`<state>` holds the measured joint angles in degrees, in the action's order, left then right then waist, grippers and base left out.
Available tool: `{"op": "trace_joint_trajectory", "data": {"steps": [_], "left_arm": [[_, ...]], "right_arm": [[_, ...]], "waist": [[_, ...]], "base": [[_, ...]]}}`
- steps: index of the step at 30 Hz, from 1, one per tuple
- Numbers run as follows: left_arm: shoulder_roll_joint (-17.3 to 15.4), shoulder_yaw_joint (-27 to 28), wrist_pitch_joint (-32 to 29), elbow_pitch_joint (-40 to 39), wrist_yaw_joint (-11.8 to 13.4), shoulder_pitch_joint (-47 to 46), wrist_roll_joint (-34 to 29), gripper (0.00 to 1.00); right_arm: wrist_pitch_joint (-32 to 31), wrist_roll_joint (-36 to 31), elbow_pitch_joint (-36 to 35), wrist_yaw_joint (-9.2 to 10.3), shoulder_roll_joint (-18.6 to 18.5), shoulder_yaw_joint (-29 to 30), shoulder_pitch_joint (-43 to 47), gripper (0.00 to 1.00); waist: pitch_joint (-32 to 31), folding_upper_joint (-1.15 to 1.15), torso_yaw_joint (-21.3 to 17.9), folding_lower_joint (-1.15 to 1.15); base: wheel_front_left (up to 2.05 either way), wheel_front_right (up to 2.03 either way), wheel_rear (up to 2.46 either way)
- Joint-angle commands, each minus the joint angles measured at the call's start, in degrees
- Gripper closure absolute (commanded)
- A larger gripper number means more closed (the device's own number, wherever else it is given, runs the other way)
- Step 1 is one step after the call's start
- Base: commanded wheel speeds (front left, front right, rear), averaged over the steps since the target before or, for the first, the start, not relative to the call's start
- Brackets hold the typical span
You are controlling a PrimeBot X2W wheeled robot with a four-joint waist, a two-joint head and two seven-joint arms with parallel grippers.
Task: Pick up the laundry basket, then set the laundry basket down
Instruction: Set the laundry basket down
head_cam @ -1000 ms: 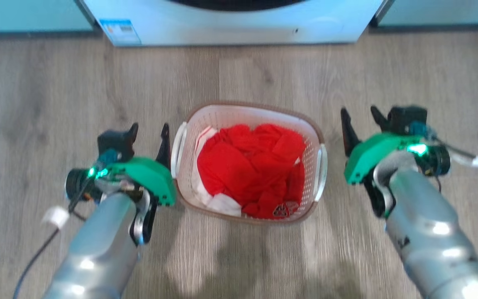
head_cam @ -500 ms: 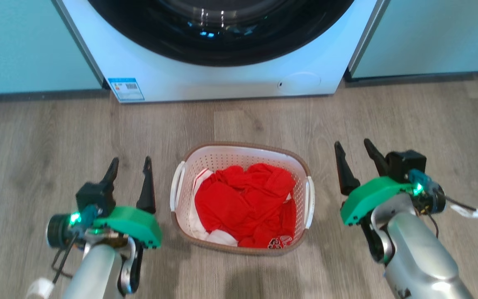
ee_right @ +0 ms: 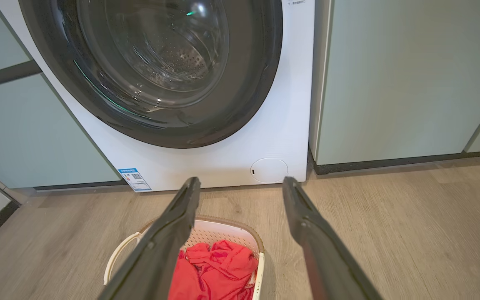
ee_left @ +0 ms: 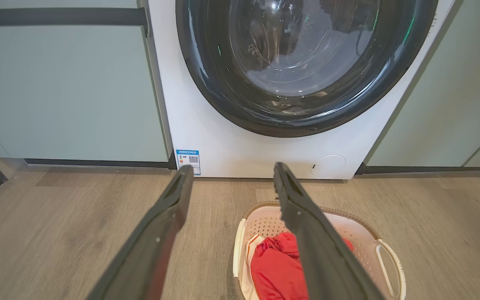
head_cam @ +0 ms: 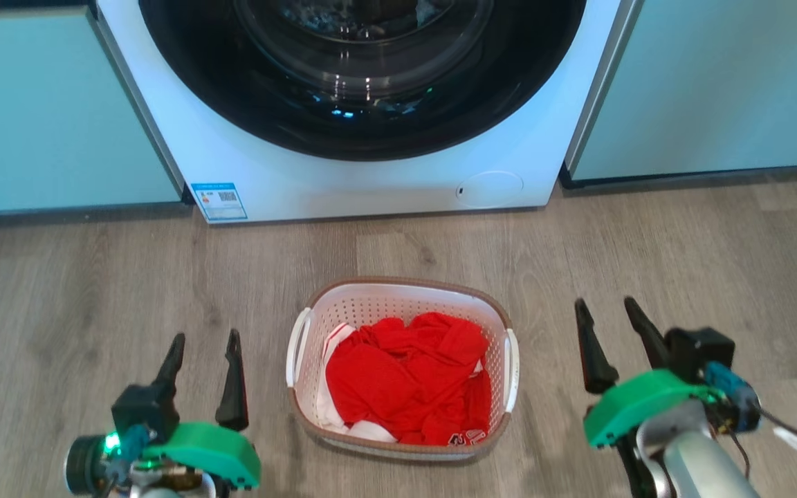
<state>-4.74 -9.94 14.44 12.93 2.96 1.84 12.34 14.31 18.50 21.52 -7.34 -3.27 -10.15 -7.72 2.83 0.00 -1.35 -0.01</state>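
Two tools gape fully, both empty. The left tool [head_cam: 206, 335] hovers near the laundry basket [head_cam: 405, 284], touching nothing. The laundry basket sits on the wooden floor [head_cam: 94, 290] before the washing machine [head_cam: 371, 187], holding red clothes [head_cam: 398, 380]. Beyond it, the right tool [head_cam: 605, 302] hovers apart, touching nothing.

No word or number can be read; the washer [head_cam: 343, 194] bears a blue-and-white label [head_cam: 218, 201] at the lower left corner of its front, with a QR code and print too small to read; a line of tiny print [ee_right: 299, 2] near its upper right edge is illegible; the red cloth [head_cam: 398, 373] in the basket [head_cam: 398, 299] carries a dark-and-white emblem [head_cam: 468, 437], unreadable.
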Motion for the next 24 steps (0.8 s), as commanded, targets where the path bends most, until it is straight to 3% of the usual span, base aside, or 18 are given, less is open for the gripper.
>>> {"op": "trace_joint_trajectory", "data": {"steps": [1,24], "left_arm": [[0.3,2.6,0.6,-2.8,-0.2,-0.8,-0.8,0.0],[1.7,6.6,0.6,-7.3,-0.7,5.5,-1.5,0.0]], "right_arm": [[0.7,-0.9,-2.7,-0.14,0.4,-0.5,0.0,0.0],[0.7,-2.0,-8.3,-0.14,0.4,2.1,6.3,0.0]], "waist": [[-0.6,0.0,0.0,0.01],[-2.7,0.0,-1.0,0.01]], "base": [[0.0,0.0,0.0],[0.0,0.0,0.0]]}}
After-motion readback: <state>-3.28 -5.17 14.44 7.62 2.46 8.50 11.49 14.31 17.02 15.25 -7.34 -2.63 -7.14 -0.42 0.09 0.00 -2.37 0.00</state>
